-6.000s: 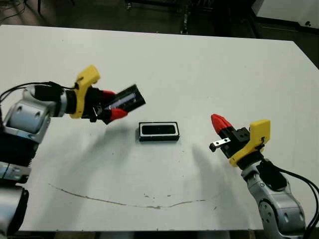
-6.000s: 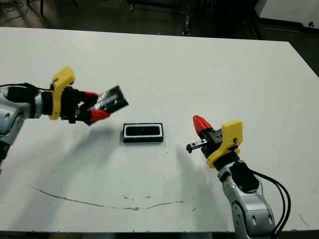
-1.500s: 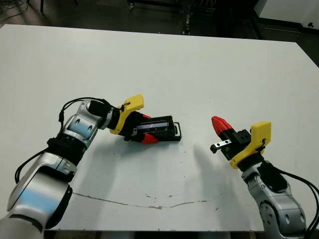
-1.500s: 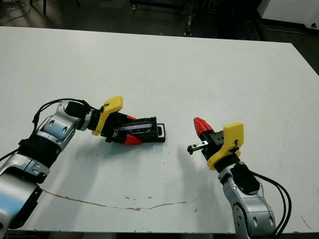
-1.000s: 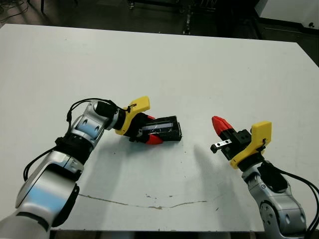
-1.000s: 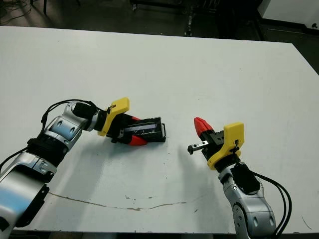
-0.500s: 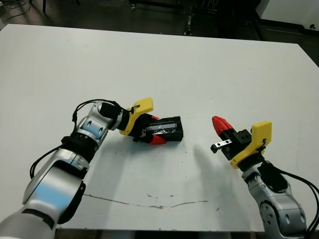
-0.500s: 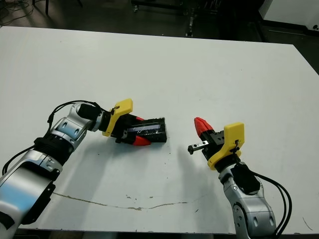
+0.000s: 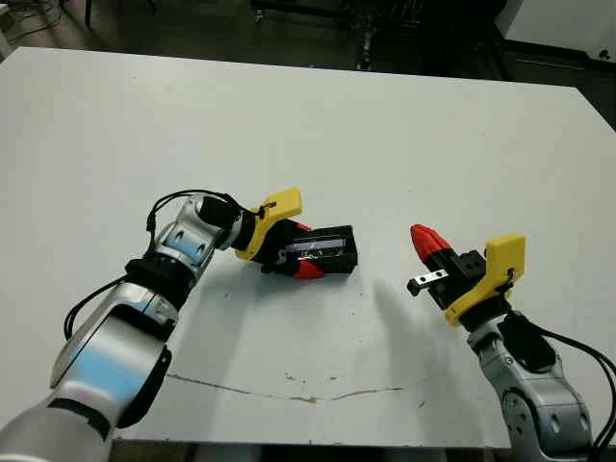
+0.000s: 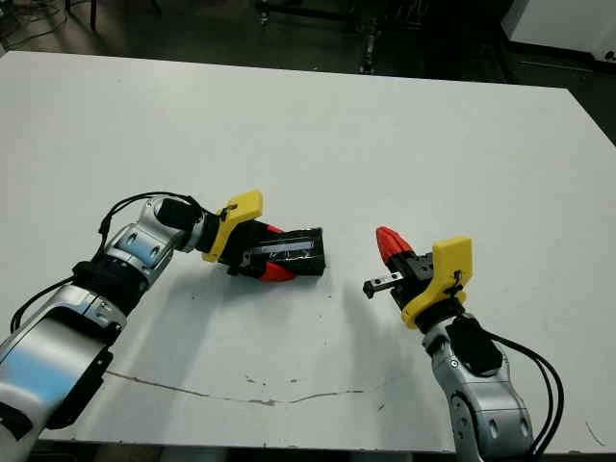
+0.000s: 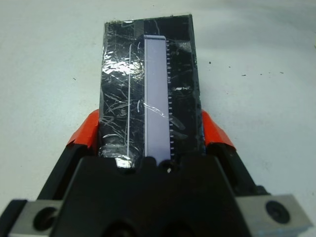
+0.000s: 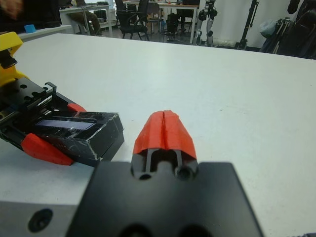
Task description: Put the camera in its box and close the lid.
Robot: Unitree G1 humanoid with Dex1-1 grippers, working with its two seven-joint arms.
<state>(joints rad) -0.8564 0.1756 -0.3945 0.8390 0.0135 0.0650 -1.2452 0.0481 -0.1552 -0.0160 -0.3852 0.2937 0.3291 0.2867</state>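
The white table [image 9: 404,125] filled the head views, with a thin brown scuff line [image 9: 318,397] running near its front edge. The left arm reached in from about 8 o'clock toward the table's middle, and the left gripper [image 9: 300,254] was clamped around the lid [image 11: 148,89], one red finger [image 11: 86,133] pressed to each long side. That glossy black slab, crinkled with reflections and bearing a pale strip along its length, sat flat over the box [image 10: 310,265], whose black end wall showed under it from the right wrist view; the box rested on the table just left of centre. The camera could not be seen, being hidden if inside. The right gripper [image 9: 424,239] hung above the table at about 4 o'clock from the box, well apart from it, its two red tips pressed together on nothing
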